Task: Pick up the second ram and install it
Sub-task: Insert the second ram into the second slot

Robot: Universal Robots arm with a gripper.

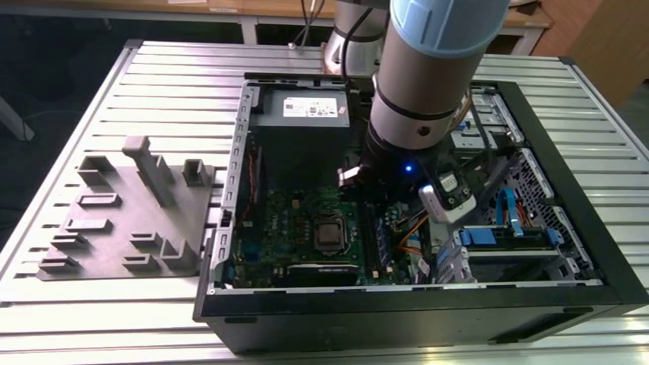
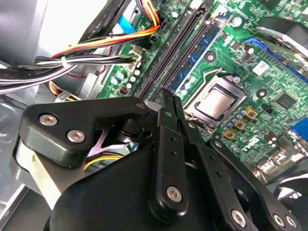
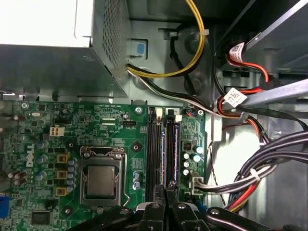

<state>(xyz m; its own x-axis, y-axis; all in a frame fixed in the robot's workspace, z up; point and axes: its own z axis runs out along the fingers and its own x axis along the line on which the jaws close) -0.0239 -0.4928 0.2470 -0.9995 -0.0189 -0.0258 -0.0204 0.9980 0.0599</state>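
Observation:
The second ram [image 3: 172,149] is a long blue-green stick standing on edge in one of the black memory slots [image 3: 154,149], beside the processor socket [image 3: 101,180]. In the second wrist view the second ram [image 2: 204,42] runs along the dark slots [image 2: 173,53]. My gripper [image 3: 167,188] is shut, its black fingertips pressed together with nothing between them. The gripper [image 2: 168,98] sits right over one end of the slot row. I cannot tell if it touches the stick. In the exterior view the arm [image 1: 426,91] reaches down into the open computer case [image 1: 568,228].
A bundle of black, red and yellow cables [image 3: 250,178] lies close beside the slots. The power supply [image 1: 301,122] fills the case's far left corner. A grey holder block [image 1: 132,213] stands on the slatted table [image 1: 61,152] at the exterior view's left.

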